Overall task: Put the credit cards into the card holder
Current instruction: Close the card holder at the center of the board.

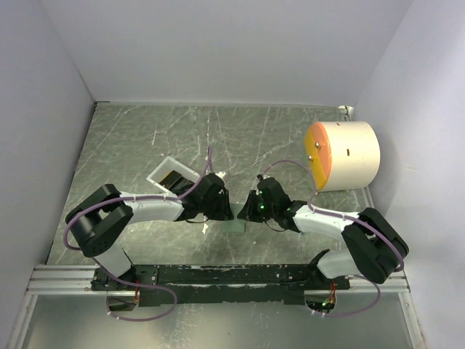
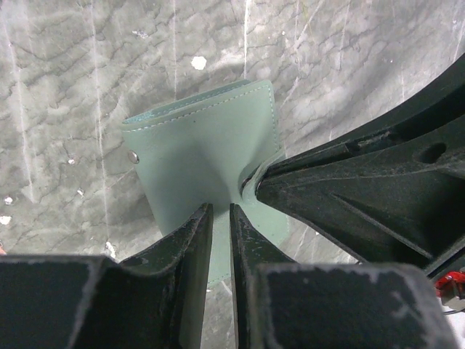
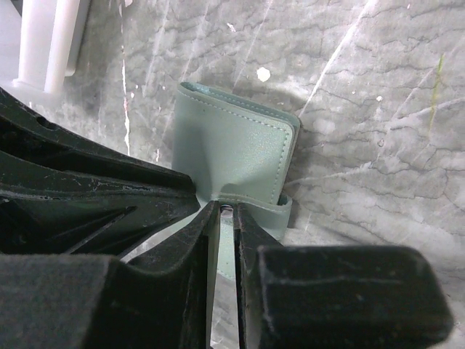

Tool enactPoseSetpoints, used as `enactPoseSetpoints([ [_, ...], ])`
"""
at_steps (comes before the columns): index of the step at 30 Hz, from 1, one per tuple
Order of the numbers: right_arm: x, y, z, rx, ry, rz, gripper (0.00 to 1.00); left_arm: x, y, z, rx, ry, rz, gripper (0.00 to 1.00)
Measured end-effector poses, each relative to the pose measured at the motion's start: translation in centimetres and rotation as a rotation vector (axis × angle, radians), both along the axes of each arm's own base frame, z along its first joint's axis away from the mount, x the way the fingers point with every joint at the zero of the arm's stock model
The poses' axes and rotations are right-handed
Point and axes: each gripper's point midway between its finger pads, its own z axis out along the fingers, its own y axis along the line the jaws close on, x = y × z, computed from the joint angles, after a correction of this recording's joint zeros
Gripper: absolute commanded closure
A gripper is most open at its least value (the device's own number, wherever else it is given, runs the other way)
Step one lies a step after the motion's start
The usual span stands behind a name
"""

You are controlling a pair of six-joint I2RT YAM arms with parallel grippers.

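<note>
On the grey marbled table, both pincers have the folded card holder between them: left gripper and right gripper each slightly open at an edge. Beyond the left one, the credit cards lie in the white tray; apparently none is inserted yet.

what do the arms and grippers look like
Both arms, left arm and right arm, have white links and bulky black joints, with purple cables looping along them. A green light glows near the right wrist. The left gripper and right gripper have matte black, tapered, scuffed fingers.
</note>
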Motion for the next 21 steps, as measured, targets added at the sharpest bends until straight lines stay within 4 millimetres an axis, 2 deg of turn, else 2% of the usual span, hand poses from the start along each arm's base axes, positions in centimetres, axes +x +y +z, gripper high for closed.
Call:
enactPoseSetpoints([
  [15, 0.09, 0.44, -0.12, -0.047, 0.005, 0.013, 0.87, -0.01, -0.02, -0.07, -0.010, 0.001, 0.005, 0.74],
  [21, 0.11, 0.75, -0.18, -0.117, 0.000, 0.017, 0.87, 0.05, 0.08, -0.14, -0.012, 0.000, 0.008, 0.75],
])
